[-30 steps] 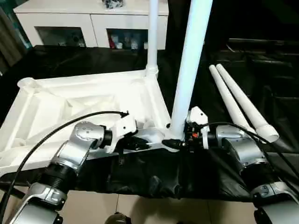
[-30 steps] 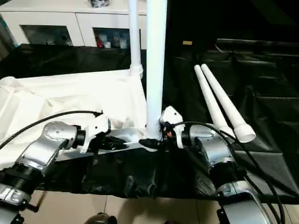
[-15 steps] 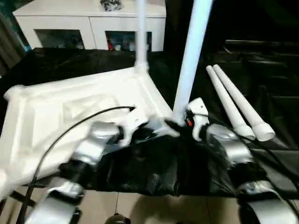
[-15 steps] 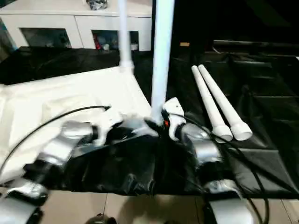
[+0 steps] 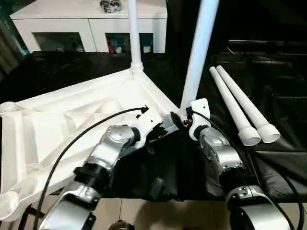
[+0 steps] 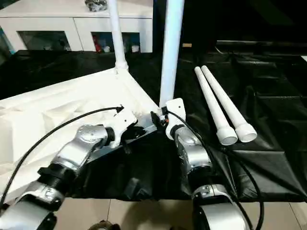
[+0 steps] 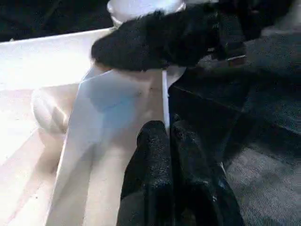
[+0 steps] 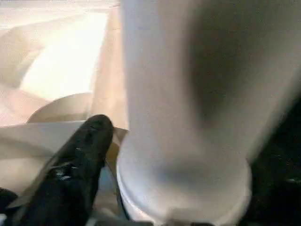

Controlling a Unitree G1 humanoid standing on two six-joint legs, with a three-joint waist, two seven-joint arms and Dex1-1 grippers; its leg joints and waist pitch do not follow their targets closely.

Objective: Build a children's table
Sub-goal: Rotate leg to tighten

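The upturned children's table (image 5: 72, 115) fills the left of the frame. The left pincer (image 5: 152, 133), clenched, presses its near rim. The right pincer (image 5: 178, 120) grasps an upright leg (image 5: 196, 52) at centre.

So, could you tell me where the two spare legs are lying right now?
The two loose legs lie side by side on the black sheet, on the robot's right, just beyond the right gripper.

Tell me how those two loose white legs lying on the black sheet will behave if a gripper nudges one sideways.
The two loose legs are round, so one would probably roll. They taper, so it would likely curve rather than roll straight. They lie side by side, so nudging one probably shifts the other.
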